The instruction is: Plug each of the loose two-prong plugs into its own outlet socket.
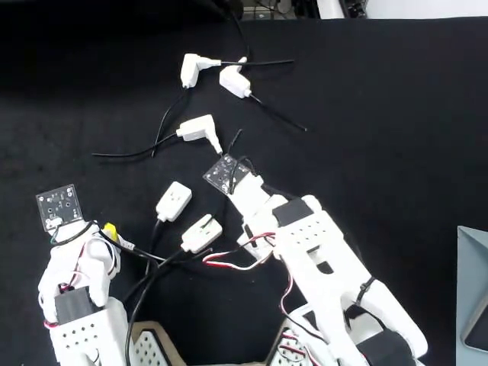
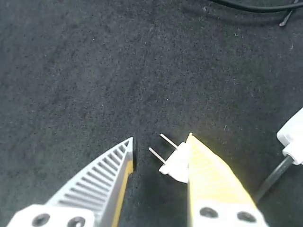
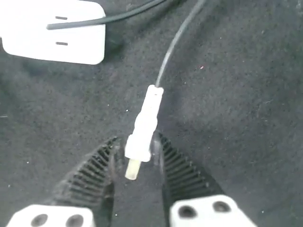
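Note:
My left gripper is open low over the black mat. A small white two-prong plug lies on the mat, partly hidden behind its yellow finger, prongs pointing away; the grey finger stands apart from it. My right gripper is opening around a slim white plug body whose dark cable runs away from it. A white outlet socket with two slots lies beyond. In the high view two white sockets lie between the arms, and three white sockets with plugs in them lie farther back.
Black cables trail across the mat among the plugs and sockets. Red and white wires hang by the right arm. A grey box edge stands at the far right. Another white socket end with its cable lies beside the left gripper.

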Action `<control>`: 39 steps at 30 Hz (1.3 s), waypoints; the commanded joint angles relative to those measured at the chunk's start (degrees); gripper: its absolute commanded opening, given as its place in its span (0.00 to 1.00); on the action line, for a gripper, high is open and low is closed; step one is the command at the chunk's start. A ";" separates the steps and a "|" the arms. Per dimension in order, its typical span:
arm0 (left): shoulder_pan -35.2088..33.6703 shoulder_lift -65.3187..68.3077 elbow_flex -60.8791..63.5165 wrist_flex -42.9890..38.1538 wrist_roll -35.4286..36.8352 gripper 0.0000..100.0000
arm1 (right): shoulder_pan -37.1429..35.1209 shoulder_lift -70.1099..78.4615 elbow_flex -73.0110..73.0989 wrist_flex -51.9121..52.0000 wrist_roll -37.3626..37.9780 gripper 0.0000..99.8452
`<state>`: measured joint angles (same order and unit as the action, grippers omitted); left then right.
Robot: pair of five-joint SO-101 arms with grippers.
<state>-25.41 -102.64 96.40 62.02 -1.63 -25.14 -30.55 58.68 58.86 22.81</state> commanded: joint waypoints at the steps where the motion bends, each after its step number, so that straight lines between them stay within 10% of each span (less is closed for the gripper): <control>1: 0.57 0.35 1.10 -0.18 0.35 0.18 | 0.53 -1.01 -0.84 -0.79 -3.96 0.15; 39: 0.57 0.35 1.10 -0.18 0.35 0.18 | 3.60 28.18 -22.29 4.75 -16.44 0.08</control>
<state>-25.41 -102.64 96.40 62.02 -1.63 -22.77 -2.86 38.99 65.01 6.37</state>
